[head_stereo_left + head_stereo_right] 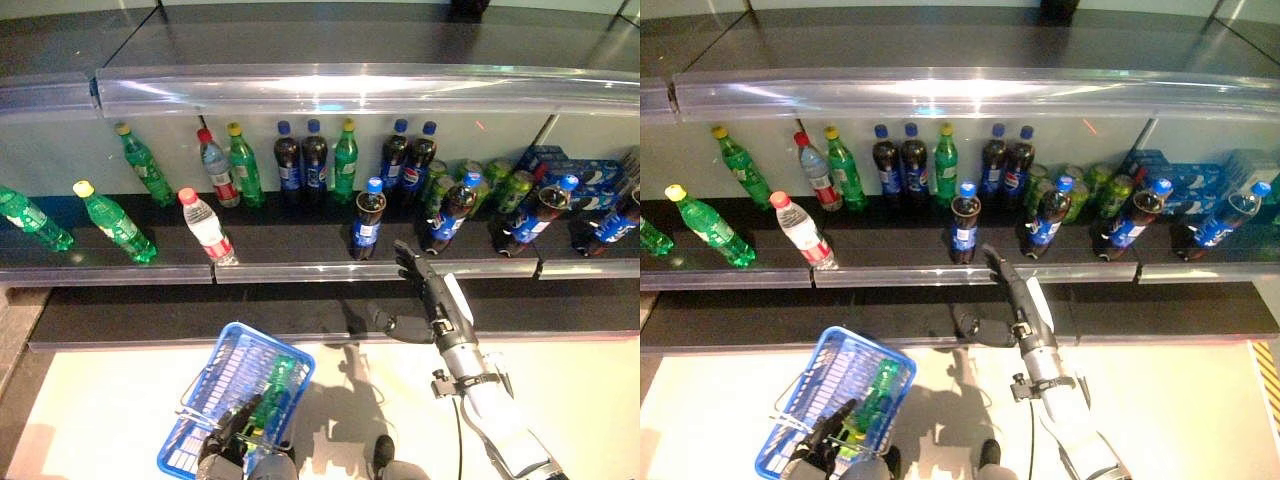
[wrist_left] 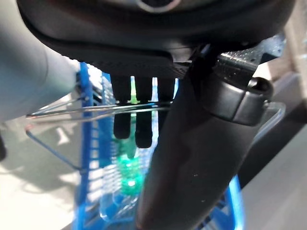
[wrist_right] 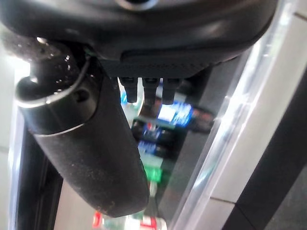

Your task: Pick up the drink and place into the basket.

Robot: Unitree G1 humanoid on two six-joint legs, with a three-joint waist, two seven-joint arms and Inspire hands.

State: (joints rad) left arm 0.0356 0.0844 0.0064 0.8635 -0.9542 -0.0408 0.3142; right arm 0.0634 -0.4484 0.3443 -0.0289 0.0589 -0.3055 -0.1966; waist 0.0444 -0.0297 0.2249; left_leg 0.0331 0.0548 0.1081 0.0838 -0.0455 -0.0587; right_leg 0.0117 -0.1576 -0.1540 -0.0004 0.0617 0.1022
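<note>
Reach for a cola

Basket (image 1: pixel 190 440) sits at lower left, its wire handle gripped by the left hand (image 1: pixel 232 432), one green bottle (image 1: pixel 272 392) inside. Right hand (image 1: pixel 425 285), fingers straight and empty, nears the shelf edge mid-frame. Next, I judge: move the open hand in round the cola (image 1: pixel 367 220).

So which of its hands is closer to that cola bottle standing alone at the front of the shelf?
The right hand, reaching up just beside the cola bottle. The left hand is far below, holding the blue basket.
</note>
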